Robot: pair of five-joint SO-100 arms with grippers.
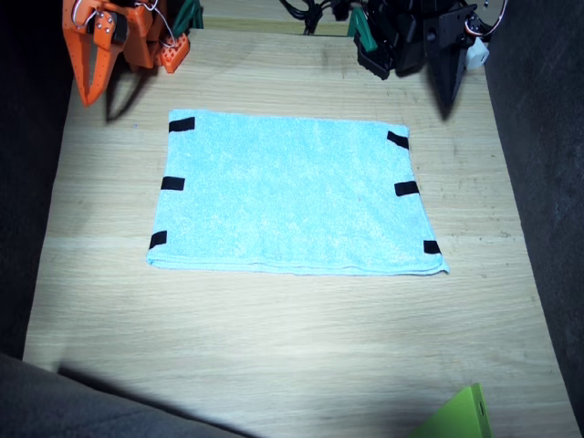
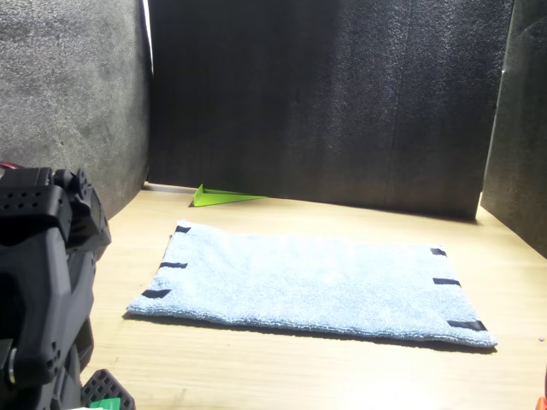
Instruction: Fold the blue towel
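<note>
The orange right arm (image 1: 119, 36) is pulled back at the table's (image 1: 274, 365) far edge. Its gripper (image 1: 91, 78) hangs down, holding nothing; I cannot tell how wide it is. In front of it, well apart, the towel (image 1: 292, 196) lies flat in the middle. The near edge looks thick, so it may be folded once already. More folding could be left. The black left arm (image 1: 411, 36) is also pulled back, its gripper (image 1: 447, 87) holding nothing, width unclear. A green thing (image 1: 461, 415) sits far off.

The wooden table (image 1: 274, 347) lies open around the flat blue towel (image 1: 292, 196); a green piece (image 1: 461, 415) sits well apart.
</note>
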